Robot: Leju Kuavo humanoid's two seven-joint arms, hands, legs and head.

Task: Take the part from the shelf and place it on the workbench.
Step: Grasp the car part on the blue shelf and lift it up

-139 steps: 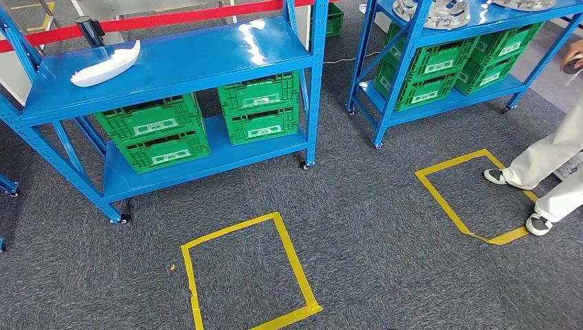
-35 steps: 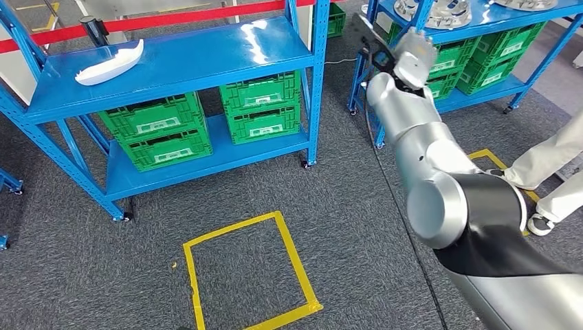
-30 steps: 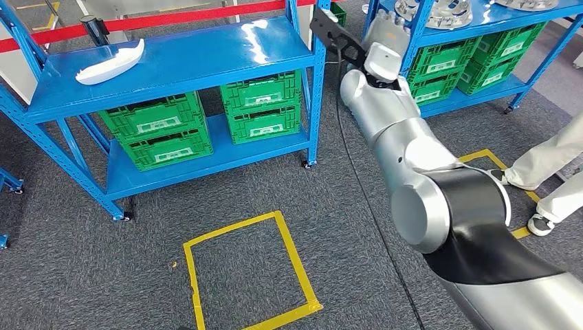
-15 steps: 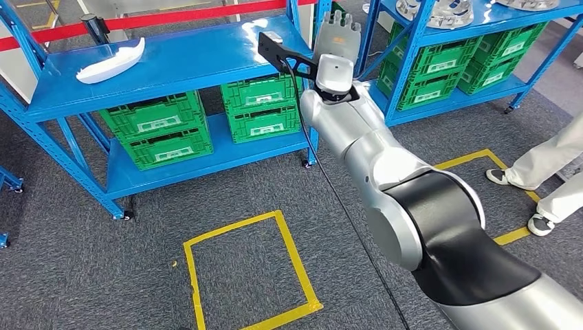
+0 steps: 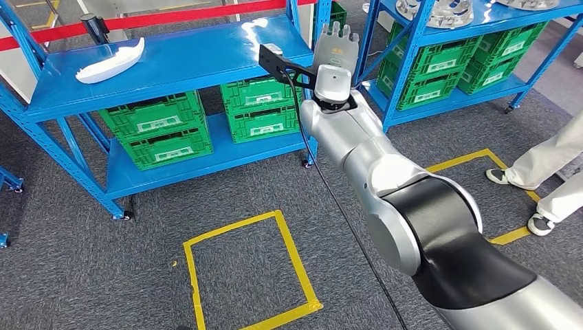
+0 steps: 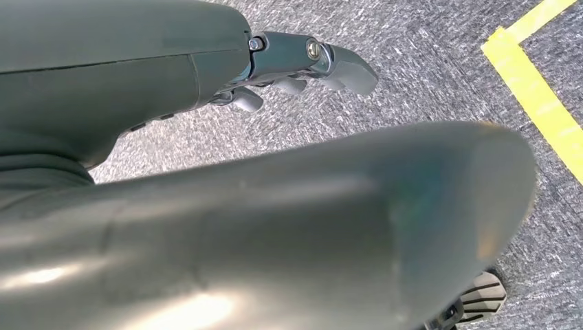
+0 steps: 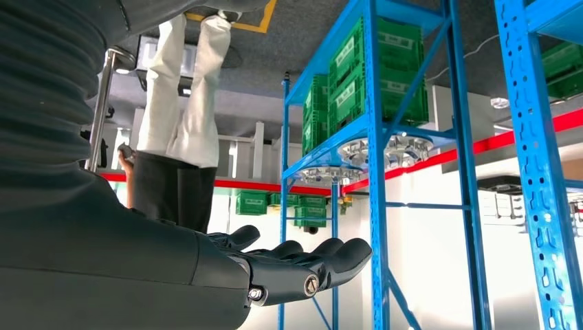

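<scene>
The right robot hand point(image 5: 335, 42) is raised at upper centre, fingers spread and empty; the left robot hand point(image 6: 302, 65) hangs low, seemingly loose. Reach leftward, palm down, toward the white part point(image 5: 110, 62) on the blue shelf point(image 5: 192, 58), upper left.

No legible text is present. The green crates point(image 5: 152, 130) carry white labels. Their print is too small to read.
</scene>
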